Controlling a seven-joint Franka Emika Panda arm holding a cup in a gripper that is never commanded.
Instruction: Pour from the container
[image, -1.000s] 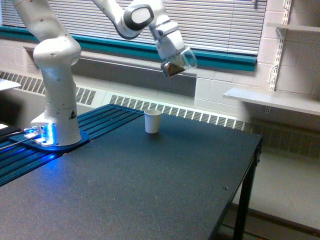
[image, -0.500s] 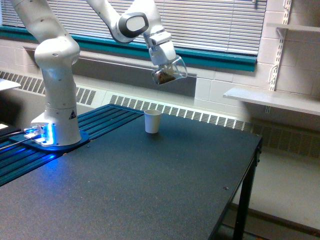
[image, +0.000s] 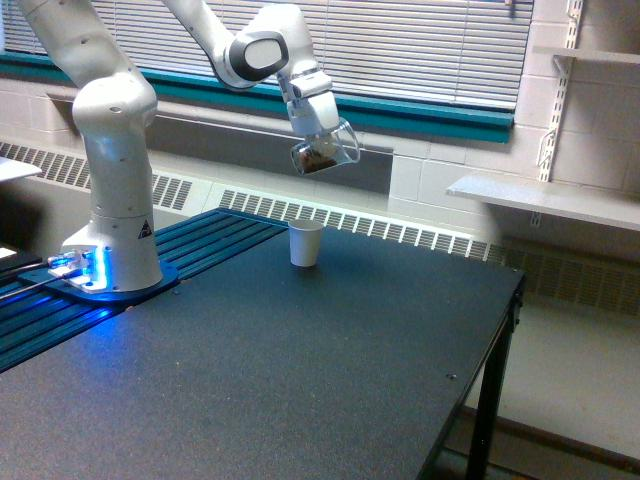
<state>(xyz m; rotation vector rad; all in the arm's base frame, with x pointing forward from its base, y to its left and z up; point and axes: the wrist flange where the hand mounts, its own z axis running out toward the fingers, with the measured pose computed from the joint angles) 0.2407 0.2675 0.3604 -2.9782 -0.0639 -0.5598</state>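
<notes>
One container (image: 323, 153) tilted, seemingly above cup (image: 306, 243).

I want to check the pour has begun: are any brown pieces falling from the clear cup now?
No, the brown pieces sit inside the tilted clear cup held by the gripper, and nothing shows in the air above the white cup.

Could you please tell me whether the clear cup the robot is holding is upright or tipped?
Tipped. The clear cup hangs at a slant in the claw, brown pieces showing inside.

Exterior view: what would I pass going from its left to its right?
Robot base → white cup → clear cup held above in the gripper → table's far corner → wall shelf.
</notes>
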